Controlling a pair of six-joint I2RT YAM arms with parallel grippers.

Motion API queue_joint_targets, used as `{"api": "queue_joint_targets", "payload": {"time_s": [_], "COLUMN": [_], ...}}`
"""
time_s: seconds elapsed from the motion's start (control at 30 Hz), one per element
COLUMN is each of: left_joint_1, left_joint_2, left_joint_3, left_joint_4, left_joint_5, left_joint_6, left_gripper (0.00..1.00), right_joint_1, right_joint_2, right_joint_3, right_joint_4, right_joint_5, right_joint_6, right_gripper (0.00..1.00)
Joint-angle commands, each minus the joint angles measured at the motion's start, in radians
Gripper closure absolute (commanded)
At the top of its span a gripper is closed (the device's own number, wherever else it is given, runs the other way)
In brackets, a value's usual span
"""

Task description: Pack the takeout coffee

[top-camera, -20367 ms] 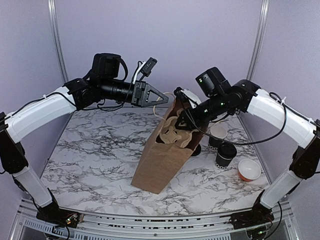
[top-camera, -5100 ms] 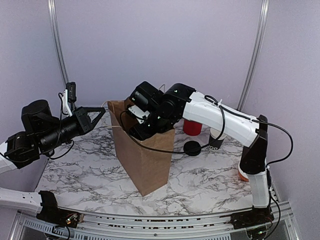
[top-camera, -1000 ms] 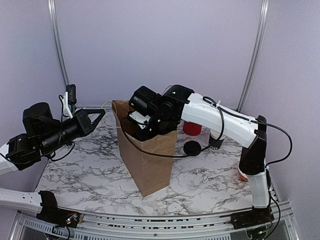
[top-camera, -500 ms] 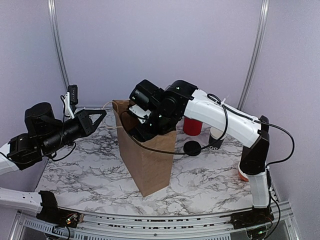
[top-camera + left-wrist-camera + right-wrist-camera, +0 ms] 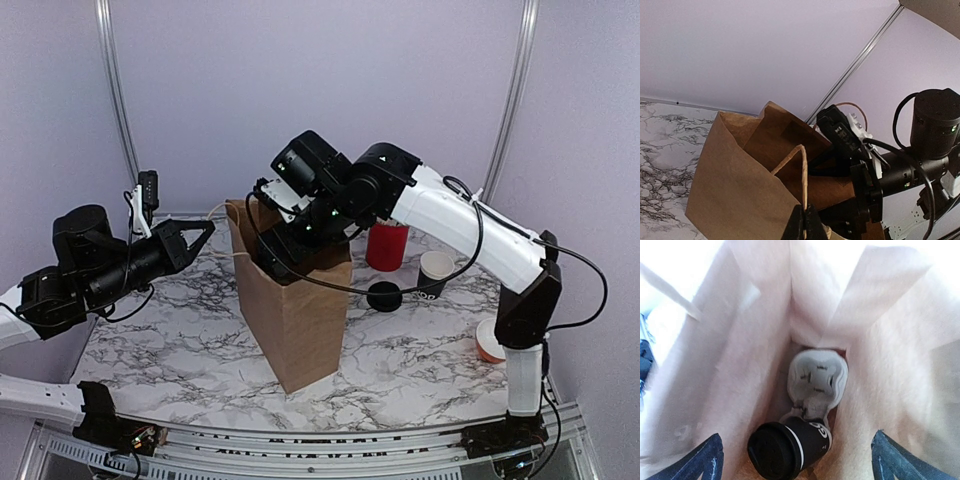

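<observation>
Near the table's [image 5: 180,340] left edge, the left gripper [image 5: 803,223] is pinched together on the paper handle [image 5: 799,165], steadying the brown paper bag [image 5: 295,320] upright at mid-table. The right gripper [image 5: 796,452] hangs at the bag's mouth, fingers spread wide and empty. Below it the takeout coffee [image 5: 790,445], lidded, lies tilted at the bag's bottom against a pulp carrier [image 5: 817,380]. Placing looks done. Next, the right arm needs a straight lift clear of the bag's walls.
</observation>
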State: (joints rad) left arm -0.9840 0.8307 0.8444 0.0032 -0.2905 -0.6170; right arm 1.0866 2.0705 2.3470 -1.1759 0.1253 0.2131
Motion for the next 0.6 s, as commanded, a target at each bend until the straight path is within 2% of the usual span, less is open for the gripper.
{"api": "queue_joint_targets", "payload": {"time_s": [0.0,0.1,0.27,0.37,0.43,0.57], "left_joint_1": [-0.004,-0.004,-0.004,-0.004,-0.004,-0.004], "left_joint_2": [0.004,0.009,0.013,0.012,0.011,0.016], "left_joint_3": [0.035,0.044,0.066,0.079,0.087,0.109], "left_joint_4": [0.024,0.021,0.01,0.006,0.004,-0.002], "left_joint_5": [-0.02,-0.028,-0.046,-0.056,-0.061,-0.066], "left_joint_6": [0.001,0.002,0.009,0.015,0.018,0.029], "left_gripper": [1.0,0.98,0.87,0.75,0.62,0.41], "right_joint_1": [0.009,0.009,0.01,0.009,0.01,0.011], "right_joint_2": [-0.076,-0.114,-0.177,-0.212,-0.24,-0.298], "right_joint_3": [0.045,0.033,-0.018,-0.05,-0.085,-0.147], "right_joint_4": [0.099,0.157,0.261,0.319,0.366,0.453], "right_joint_5": [0.003,0.004,-0.006,-0.023,-0.03,-0.028], "right_joint_6": [-0.032,-0.047,-0.075,-0.088,-0.097,-0.114], "right_gripper": [0.0,0.0,0.0,0.0,0.0,0.0]}}
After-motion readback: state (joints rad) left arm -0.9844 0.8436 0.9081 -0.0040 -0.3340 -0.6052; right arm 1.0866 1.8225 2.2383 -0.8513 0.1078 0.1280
